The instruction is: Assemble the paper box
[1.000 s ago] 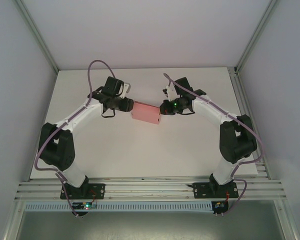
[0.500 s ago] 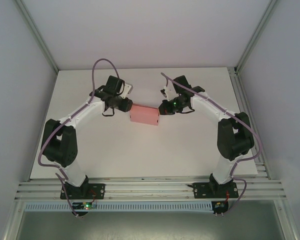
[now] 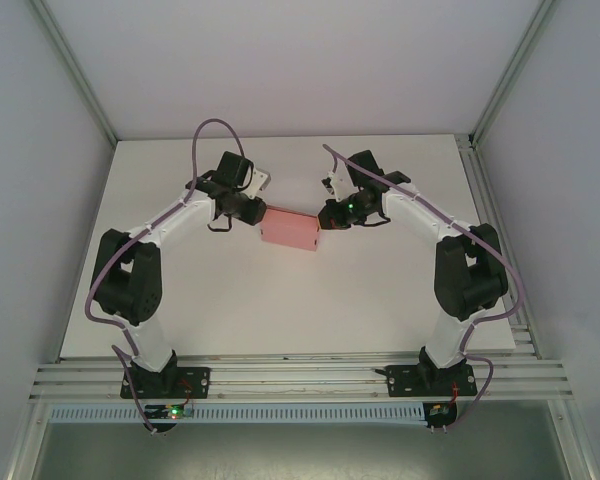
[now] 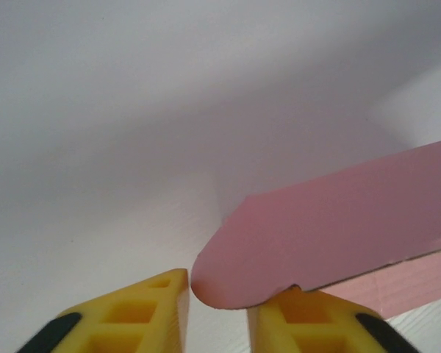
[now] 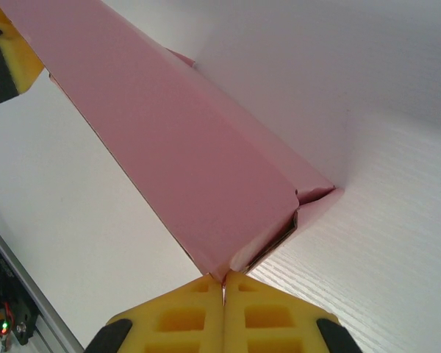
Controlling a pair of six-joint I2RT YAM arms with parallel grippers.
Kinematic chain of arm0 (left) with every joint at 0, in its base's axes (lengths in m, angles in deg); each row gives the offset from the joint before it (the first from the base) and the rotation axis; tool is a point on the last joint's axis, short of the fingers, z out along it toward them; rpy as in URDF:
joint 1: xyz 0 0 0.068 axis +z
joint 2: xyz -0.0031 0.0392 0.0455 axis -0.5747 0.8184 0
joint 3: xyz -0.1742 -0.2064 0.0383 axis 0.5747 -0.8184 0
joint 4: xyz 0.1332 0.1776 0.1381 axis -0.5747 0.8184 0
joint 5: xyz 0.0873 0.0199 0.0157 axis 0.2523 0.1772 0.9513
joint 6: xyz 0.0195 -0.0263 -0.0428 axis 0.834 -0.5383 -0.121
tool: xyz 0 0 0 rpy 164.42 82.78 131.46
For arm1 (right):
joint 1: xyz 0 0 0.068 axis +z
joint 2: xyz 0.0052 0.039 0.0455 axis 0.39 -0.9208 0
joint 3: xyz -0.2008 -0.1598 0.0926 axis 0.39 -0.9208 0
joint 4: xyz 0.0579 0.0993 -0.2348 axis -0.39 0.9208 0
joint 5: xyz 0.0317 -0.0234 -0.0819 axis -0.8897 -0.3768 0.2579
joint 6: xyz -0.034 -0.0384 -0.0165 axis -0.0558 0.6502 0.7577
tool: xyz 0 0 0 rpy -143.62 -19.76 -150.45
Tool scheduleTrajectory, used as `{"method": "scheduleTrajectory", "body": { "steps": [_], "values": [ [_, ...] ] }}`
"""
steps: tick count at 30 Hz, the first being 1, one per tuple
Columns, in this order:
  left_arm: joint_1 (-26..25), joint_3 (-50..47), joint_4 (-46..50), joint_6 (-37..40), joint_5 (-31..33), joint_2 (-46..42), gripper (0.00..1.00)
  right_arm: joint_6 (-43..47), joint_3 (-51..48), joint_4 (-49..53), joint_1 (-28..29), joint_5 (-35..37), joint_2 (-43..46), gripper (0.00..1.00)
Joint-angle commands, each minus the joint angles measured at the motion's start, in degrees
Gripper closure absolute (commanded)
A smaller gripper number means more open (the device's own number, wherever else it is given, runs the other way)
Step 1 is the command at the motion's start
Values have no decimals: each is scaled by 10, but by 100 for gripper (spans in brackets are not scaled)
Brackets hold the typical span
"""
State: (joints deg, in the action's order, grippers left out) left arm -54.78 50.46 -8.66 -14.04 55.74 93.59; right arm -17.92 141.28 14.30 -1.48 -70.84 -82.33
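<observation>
Now, your left fingers (image 4: 143, 312) have just drawn in. Over the last second they have narrowed from a wide spread to a small gap and slid a little closer to the end of the paper box (image 3: 291, 230) that faces them, while that arm's elbow has swung inward. The box itself has hardly shifted; it lies between the two sets of fingers, over the middle of the tabletop (image 3: 280, 320), one end at each. In the left wrist view a rounded flap (image 4: 228, 276) sits right at the fingertips, its tip over the gap. The fingers are apart, not yet clamped, and you cannot tell whether they touch the card on both sides. Your right fingers (image 5: 180, 316) have not moved. They are pressed together, and the box's lower corner runs straight into the seam between their tips, so they look to be pinching a thin edge of card. Just beyond them that end of the box stands ajar, not yet tucked. The likely reading is that the right side anchors the box while the left is about to take the flap to fold or tuck it. The body is formed, but the ends are not closed. Watch that the closing fingers catch the flap rather than crumple it or shove the box out of the right-hand hold.
</observation>
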Motion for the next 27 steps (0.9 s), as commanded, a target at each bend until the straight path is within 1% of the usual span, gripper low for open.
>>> {"method": "scheduleTrajectory", "body": {
  "steps": [1, 3, 5, 6, 9, 11, 12, 13, 14, 15, 16, 17, 19, 21, 23, 24, 25, 26, 27],
  "values": [
    [7, 17, -9, 24, -3, 4, 81, 16, 9, 28, -6, -4, -14, 100],
    [7, 19, -8, 28, -23, 2, 86, 23, 12, 34, -6, 1, -14, 100],
    [7, 16, -9, 31, -36, -1, 94, 25, 14, 39, -6, 7, -14, 100],
    [7, 16, -8, 30, -35, -4, 100, 26, 15, 39, -6, 10, -15, 100],
    [7, 14, 11, 27, -39, -12, 100, 25, 17, 39, -6, 29, -10, 100],
    [7, 8, 16, 21, -43, -17, 100, 23, 22, 36, -4, 55, -4, 100],
    [6, 6, 17, 11, -43, -18, 100, 20, 28, 38, -2, 77, -1, 92],
    [6, 7, 23, 3, -46, -16, 100, 19, 35, 37, 2, 102, 3, 76],
    [6, 8, 26, -9, -48, -13, 100, 19, 37, 33, 5, 120, 7, 73],
    [6, 8, 29, -16, -52, -11, 100, 16, 39, 27, 7, 132, 10, 71],
    [6, 9, 32, -22, -52, -8, 100, 4, 40, 17, 8, 143, 13, 63],
    [6, 9, 35, -27, -50, -7, 100, -3, 41, 11, 11, 147, 17, 53],
    [7, 9, 44, -33, -46, -6, 100, -10, 36, -12, 24, 162, 29, 37],
    [6, 8, 49, -37, -47, -5, 100, -27, 14, -59, 35, 165, 43, 32],
    [6, 12, 56, -40, -54, -1, 100, -59, -9, -113, 39, 141, 51, 28],
    [6, 19, 66, -41, -55, 2, 100, -79, -22, -141, 41, 120, 54, 23],
    [6, 25, 73, -45, -52, 6, 100, -94, -32, -162, 44, 110, 56, 15],
    [6, 29, 79, -48, -49, 9, 100, -102, -41, -179, 49, 104, 58, 5],
    [6, 33, 82, -49, -52, 10, 100, -107, -47, -188, 55, 112, 59, 2]
  ]
}}
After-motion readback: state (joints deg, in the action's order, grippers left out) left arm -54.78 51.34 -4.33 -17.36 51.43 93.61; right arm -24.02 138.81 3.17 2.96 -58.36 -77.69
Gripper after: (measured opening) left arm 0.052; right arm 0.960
